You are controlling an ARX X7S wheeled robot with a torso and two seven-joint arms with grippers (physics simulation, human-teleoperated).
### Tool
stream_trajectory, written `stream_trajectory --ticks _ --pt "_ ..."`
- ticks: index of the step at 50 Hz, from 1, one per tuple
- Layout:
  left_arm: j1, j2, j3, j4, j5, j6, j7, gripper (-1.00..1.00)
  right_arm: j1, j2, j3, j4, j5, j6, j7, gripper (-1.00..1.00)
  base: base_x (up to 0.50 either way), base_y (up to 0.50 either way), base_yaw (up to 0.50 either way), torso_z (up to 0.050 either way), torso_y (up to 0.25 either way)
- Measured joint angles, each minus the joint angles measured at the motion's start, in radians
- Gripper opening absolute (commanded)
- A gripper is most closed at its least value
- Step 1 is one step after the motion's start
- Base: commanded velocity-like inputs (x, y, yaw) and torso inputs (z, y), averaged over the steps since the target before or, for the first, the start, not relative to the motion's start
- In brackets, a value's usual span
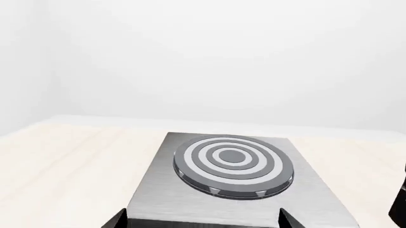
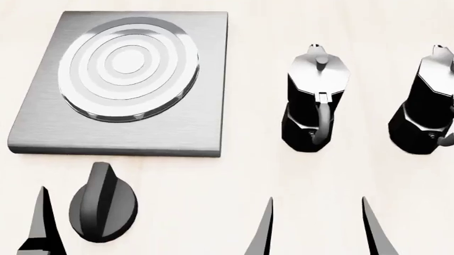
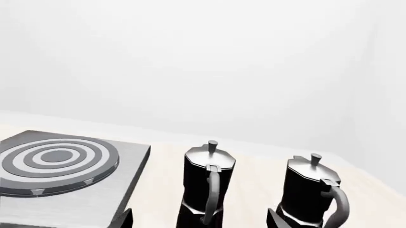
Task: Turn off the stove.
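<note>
I see the flat brushed-grey metal stove slab (image 2: 127, 85) with its ringed round burner at the far left of the pale wooden table (image 2: 248, 175), its black ridged round knob (image 2: 103, 204) just nearer me. Two black-and-silver moka pots (image 2: 312, 106) stand apart to its right. The left gripper (image 2: 78, 234) is near the knob, jaws wide, touching nothing; the right gripper (image 2: 319, 228) is likewise spread and empty.

brushed-grey stove (image 2: 206, 79) with ringed burner (image 2: 127, 66), black knob (image 2: 103, 210)

Kitchen counter: stove (image 2: 135, 79), moka pots (image 2: 312, 103).
</note>
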Motion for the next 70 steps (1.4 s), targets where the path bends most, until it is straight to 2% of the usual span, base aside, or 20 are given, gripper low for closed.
stream_trajectory --ticks 30,44,70 --pt "-0.002 -0.011 0.008 -0.007 -0.004 0.008 -0.014 1.0 0.004 0.015 -0.01 -0.002 0.008 0.004 0.016 1.0 0.0 0.0 0.0 -0.001 -0.109" --pt "-0.004 -0.015 0.006 -0.001 -0.014 0.004 -0.022 1.0 0.006 0.02 -0.013 -0.002 0.013 0.003 0.023 1.0 0.0 0.0 0.0 0.0 -0.014" --pt "-0.073 -0.045 0.03 0.2 -0.083 -0.132 -0.064 1.0 0.006 0.03 -0.016 -0.006 0.024 0.004 0.035 1.0 0.0 0.0 0.0 0.0 0.0"
